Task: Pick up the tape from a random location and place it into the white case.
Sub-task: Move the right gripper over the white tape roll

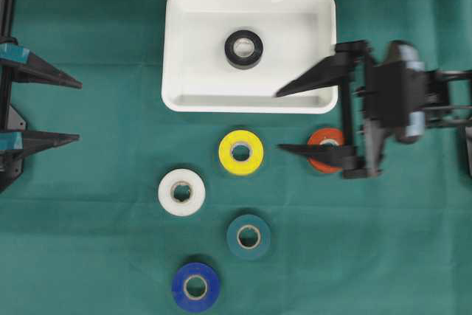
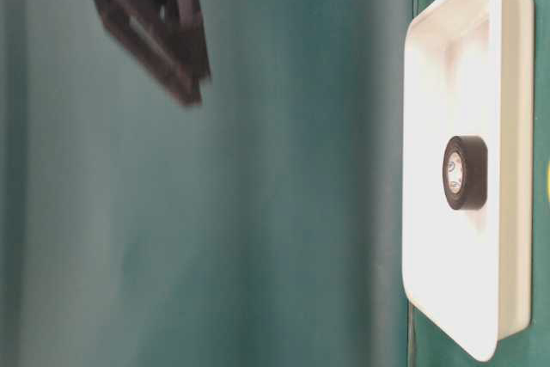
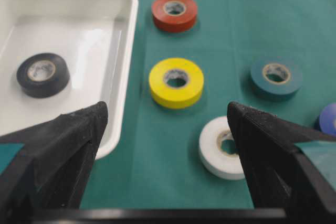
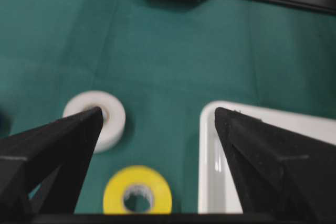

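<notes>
Overhead view — black tape (image 1: 244, 49) inside white case (image 1: 184, 94) (flat)

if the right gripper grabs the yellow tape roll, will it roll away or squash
The yellow tape roll lies flat on the green cloth, so it probably won't roll. Its thick wound band and core look stiff, unlikely to squash. The smooth side may slip a little between the fingers.
</notes>
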Motion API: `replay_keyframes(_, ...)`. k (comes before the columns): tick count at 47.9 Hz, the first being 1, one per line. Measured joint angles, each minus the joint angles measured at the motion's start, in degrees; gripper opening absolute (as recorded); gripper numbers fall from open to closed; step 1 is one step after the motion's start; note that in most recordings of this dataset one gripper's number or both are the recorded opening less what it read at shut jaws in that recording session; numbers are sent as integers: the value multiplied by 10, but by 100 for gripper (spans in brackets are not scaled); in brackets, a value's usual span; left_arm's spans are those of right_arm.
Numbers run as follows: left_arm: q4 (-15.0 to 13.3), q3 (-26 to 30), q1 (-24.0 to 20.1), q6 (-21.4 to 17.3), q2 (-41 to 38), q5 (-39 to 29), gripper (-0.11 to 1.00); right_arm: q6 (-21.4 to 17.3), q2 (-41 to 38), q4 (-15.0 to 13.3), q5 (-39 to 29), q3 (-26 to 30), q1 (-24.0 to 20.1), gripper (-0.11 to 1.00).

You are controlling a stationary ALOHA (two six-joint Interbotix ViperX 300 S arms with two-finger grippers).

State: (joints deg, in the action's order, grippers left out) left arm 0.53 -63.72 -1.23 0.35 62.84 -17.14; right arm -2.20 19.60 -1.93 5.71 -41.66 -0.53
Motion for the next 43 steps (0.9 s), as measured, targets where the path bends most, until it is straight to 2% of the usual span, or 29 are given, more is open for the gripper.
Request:
replay_keyframes(14, 0, -5, 0, 0, -18, 18, 95, 1, -124, 0, -9, 123, -13, 91)
replay_keyframes(23, 0, -5, -1, 0, -21, 21, 95, 2, -184, 0, -43, 193, -23, 91)
replay_keyframes(34, 0, -5, 0, 0, -21, 21, 95, 2, -221, -1, -73, 242, -25, 91)
replay_keyframes(43, 0, -5, 0, 0, -21, 21, 95, 1, -229, -1, -76, 251, -25, 91)
